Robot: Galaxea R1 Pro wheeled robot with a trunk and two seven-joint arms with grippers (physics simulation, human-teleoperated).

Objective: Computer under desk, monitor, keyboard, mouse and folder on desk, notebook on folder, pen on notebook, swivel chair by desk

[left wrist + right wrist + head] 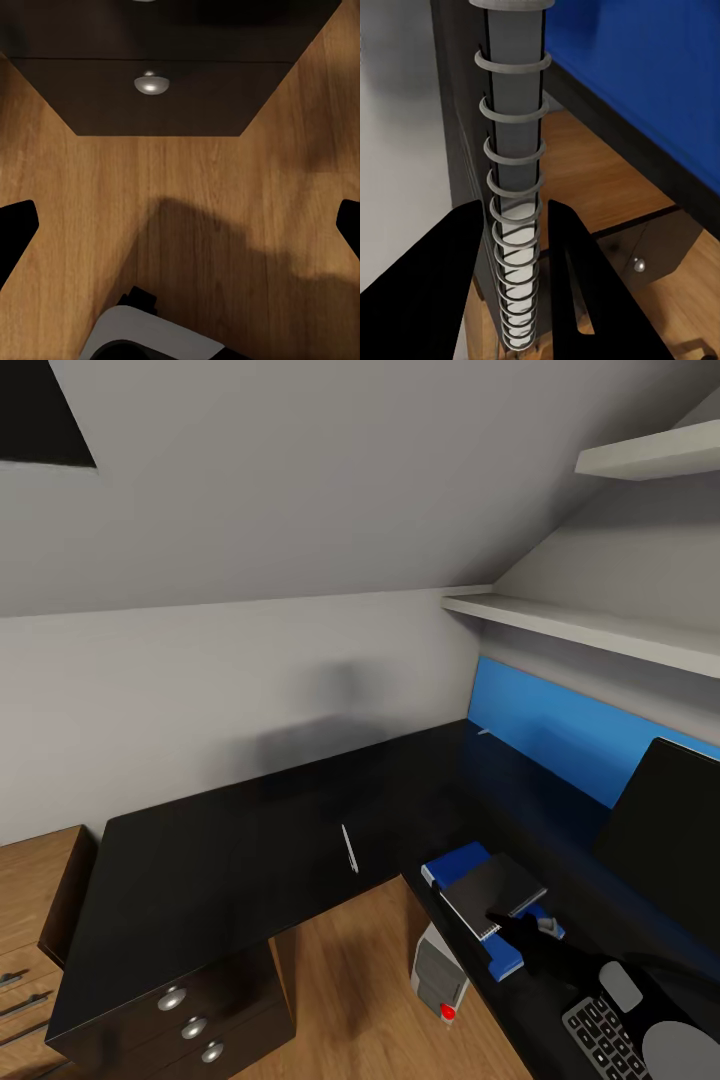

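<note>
The grey spiral-bound notebook (495,885) sits over the blue folder (452,865) on the black desk's (200,870) right wing. My right gripper (517,923) is shut on its spiral edge; the right wrist view has the notebook (514,135) edge-on between the fingers (472,255). The pen (349,848) lies alone on the desk near the inner corner. To the right stand the monitor (670,830), the mouse (620,985) and the keyboard (605,1040). The computer (438,972) stands on the floor under the desk edge. My left gripper (180,225) hangs open over the wood floor. The swivel chair is out of view.
A black drawer unit with silver knobs (190,1025) (151,82) sits under the desk's left wing. A light-wood chest (25,920) stands further left. A blue wall panel (540,710) and white shelves (600,625) run above the right wing. The ceiling slopes low.
</note>
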